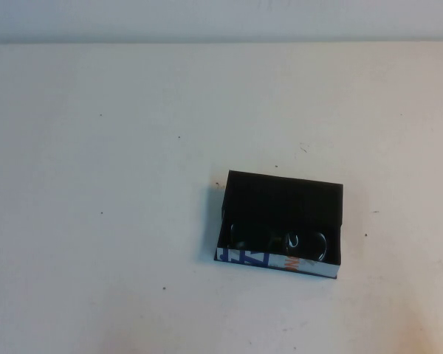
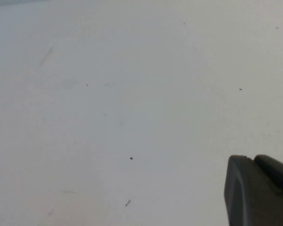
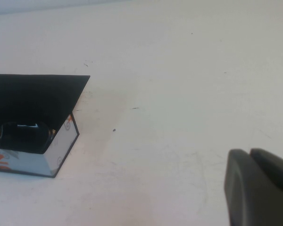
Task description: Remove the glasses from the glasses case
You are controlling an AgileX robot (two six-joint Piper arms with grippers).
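Both arms sitting off-frame up top, left gripper (image 2: 259,190) and right gripper (image 3: 259,186) looking pressed together w/ nothing held, so reaching into the case (image 1: 280,221) lower right risks dragging it, glasses (image 1: 280,243) staying wedged inside.

table (image 1: 96,147): white, small dark specks
on it: glasses case (image 1: 280,199), black, right of centre, a little front of the middle
grippers: out of high view

Neither arm shows in the high view; each wrist view catches only its own dark left gripper (image 2: 259,190) and right gripper (image 3: 259,186) (low corner)
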